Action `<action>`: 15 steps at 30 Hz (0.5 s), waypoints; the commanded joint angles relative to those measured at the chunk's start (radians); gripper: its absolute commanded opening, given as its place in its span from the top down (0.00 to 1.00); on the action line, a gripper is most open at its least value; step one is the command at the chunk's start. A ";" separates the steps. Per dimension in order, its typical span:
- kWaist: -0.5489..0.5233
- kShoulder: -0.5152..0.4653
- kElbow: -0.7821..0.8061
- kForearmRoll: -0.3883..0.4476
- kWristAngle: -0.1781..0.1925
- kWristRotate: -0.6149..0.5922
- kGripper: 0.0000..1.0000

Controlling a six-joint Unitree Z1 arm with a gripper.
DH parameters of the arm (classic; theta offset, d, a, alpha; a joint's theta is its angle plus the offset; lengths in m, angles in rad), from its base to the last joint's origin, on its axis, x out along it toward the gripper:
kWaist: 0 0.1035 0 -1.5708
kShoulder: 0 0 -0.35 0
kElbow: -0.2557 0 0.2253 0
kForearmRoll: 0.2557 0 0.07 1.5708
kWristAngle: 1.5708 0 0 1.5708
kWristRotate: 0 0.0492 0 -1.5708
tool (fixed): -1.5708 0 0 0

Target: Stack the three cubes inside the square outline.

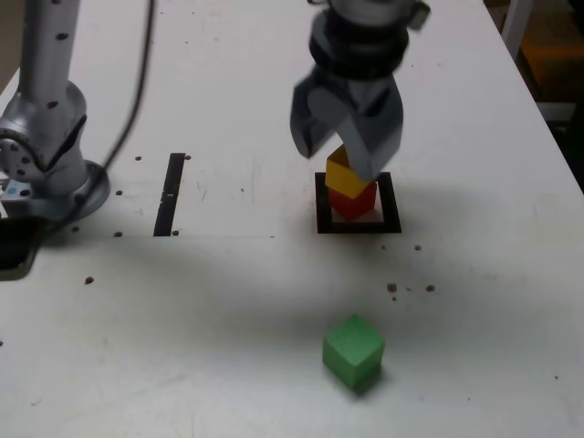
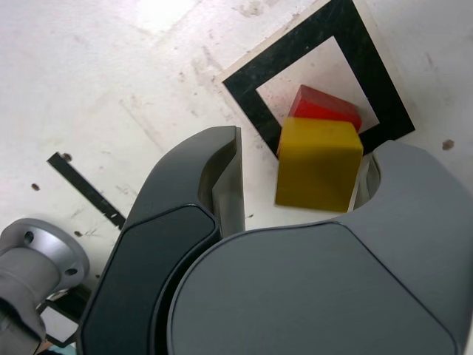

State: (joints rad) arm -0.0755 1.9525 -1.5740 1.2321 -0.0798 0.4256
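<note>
Where the black tape square outline [image 1: 358, 225] [image 2: 259, 92] lay on the white surface [image 1: 228, 301] [image 2: 111, 66], the red cube [image 1: 354, 201] [image 2: 325, 107] sat inside its white centre with the yellow cube [image 1: 338, 171] [image 2: 318, 164] on top of it. The yellow cube sat slightly askew on the red one, its edges not lined up with those below. The green cube [image 1: 353, 351] stood alone on the surface, well apart from the outline, nearer the camera in the exterior view.

The gripper [image 1: 339, 146] [image 2: 299, 177] hung directly over the two-cube stack, pointing down. Its fingers [image 1: 310, 119] [image 2: 222, 185] were spread apart. In the wrist view a clear gap of bare surface showed between one finger and the yellow cube; on the other side the second finger stood just beside the cube, and I could not tell whether it touched. The cube rested on the red one and was not clamped.

Further out, a straight black tape strip [image 1: 170, 193] [image 2: 85, 188] lay on the surface toward the exterior view's left, well apart from the outline. The arm's grey base [image 1: 46, 137] stood at the exterior view's far left, with a dark cable [image 1: 137, 82] running up from it. Small dark specks [image 1: 392, 288] dotted the surface near the outline and the strip.
</note>
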 commanded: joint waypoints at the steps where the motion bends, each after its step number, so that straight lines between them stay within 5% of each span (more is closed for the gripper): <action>1: 0.001 -0.035 0.003 0.023 0.014 -0.013 0.35; 8: -0.033 -0.174 0.009 0.107 0.049 -0.071 0.35; 15: -0.141 -0.251 0.022 0.141 0.044 -0.127 0.35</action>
State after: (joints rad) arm -0.1916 1.7097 -1.5541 1.3707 -0.0319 0.3079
